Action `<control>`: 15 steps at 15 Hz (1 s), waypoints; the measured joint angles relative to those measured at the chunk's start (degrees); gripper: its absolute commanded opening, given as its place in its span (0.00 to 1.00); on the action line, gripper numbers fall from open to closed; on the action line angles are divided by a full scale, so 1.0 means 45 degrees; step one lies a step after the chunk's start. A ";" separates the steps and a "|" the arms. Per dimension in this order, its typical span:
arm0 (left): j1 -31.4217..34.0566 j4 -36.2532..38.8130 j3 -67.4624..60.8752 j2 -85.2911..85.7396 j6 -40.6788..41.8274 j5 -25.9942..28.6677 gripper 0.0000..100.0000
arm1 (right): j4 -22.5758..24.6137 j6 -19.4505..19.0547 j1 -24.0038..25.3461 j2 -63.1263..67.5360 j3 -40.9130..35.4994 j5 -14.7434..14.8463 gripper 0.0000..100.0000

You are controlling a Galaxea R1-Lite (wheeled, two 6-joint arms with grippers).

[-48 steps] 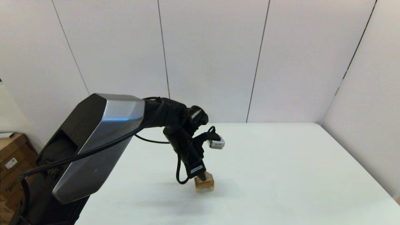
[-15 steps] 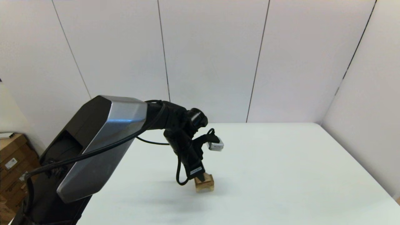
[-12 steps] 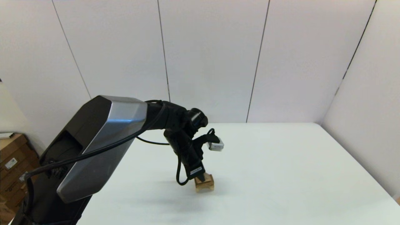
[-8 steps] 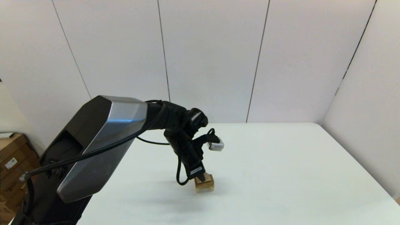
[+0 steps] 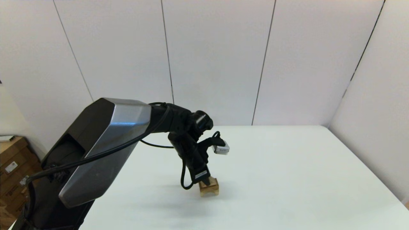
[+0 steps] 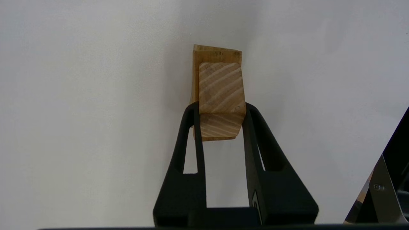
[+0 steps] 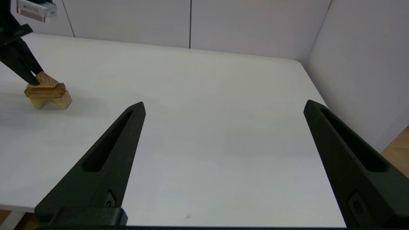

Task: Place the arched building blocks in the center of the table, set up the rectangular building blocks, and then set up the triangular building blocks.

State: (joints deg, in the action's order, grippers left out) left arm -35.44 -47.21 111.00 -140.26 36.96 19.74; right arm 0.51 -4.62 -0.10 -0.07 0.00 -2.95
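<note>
left end effector [image 6: 219, 110] clamped on triangular block [image 6: 221, 95] atop rectangular block [image 7: 44, 90]; arch [image 7: 52, 99] beneath | right end effector [image 7: 223, 107] wide open

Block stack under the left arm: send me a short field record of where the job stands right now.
stack: arched block on the table, rectangular block flat across it, triangular block on top
left tool: closed on the triangular block, one finger on each side
triangular block seating: looks to be resting on the slab
right tool: open, apart from the stack, which is on its left side, holding nothing
remaining: release the wedge
</note>
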 measured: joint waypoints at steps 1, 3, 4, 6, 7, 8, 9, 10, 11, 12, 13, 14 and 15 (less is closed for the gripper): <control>-0.0008 0.0000 0.0000 -0.0003 -0.0008 0.0000 0.00 | 0.0000 0.0000 0.0000 0.0000 0.0000 0.0000 1.00; -0.0014 0.0000 0.0000 -0.0008 -0.0024 0.0000 0.00 | 0.0000 0.0000 0.0011 0.0000 0.0000 0.0003 1.00; -0.0014 0.0000 0.0000 -0.0008 -0.0019 0.0005 1.00 | 0.0000 0.0000 0.0005 0.0000 0.0000 0.0000 1.00; -0.0014 0.0005 0.0000 -0.0008 -0.0014 0.0000 1.00 | 0.0000 0.0000 0.0005 0.0000 0.0000 0.0003 1.00; -0.0014 0.0000 0.0024 -0.0008 -0.0038 0.0000 1.00 | 0.0000 0.0000 0.0005 0.0000 0.0000 0.0003 1.00; -0.0014 0.0005 0.0033 -0.0014 -0.0062 -0.0003 1.00 | 0.0000 0.0000 0.0005 0.0000 0.0000 0.0000 1.00; -0.0014 0.0005 0.0038 -0.0014 -0.0100 -0.0003 1.00 | 0.0000 0.0000 0.0005 0.0000 0.0000 0.0003 1.00; -0.0014 0.0005 0.0038 -0.0014 -0.0125 -0.0003 1.00 | 0.0000 -0.0003 0.0011 0.0000 0.0000 0.0000 1.00; -0.0014 0.0008 0.0057 -0.0008 -0.0149 -0.0019 1.00 | 0.0000 0.0000 0.0005 0.0000 0.0000 0.0000 1.00; -0.0014 0.0049 0.0068 0.0011 -0.0233 -0.0024 1.00 | 0.0000 0.0000 0.0005 0.0000 0.0000 0.0000 1.00; 0.0011 0.0244 0.0087 0.0089 -0.0428 -0.0033 1.00 | 0.0000 0.0000 0.0005 0.0000 0.0000 0.0000 1.00; 0.0065 0.0504 0.0092 0.0249 -0.0718 -0.0125 1.00 | 0.0000 0.0000 0.0005 0.0000 0.0000 0.0000 1.00; 0.0190 0.0829 0.0111 0.0507 -0.1111 -0.0382 1.00 | -0.0005 0.0000 0.0011 0.0000 0.0000 0.0000 1.00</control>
State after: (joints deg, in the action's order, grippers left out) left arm -34.58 -43.48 111.50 -137.99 31.96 18.02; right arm 0.49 -4.62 -0.05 -0.07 0.00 -2.95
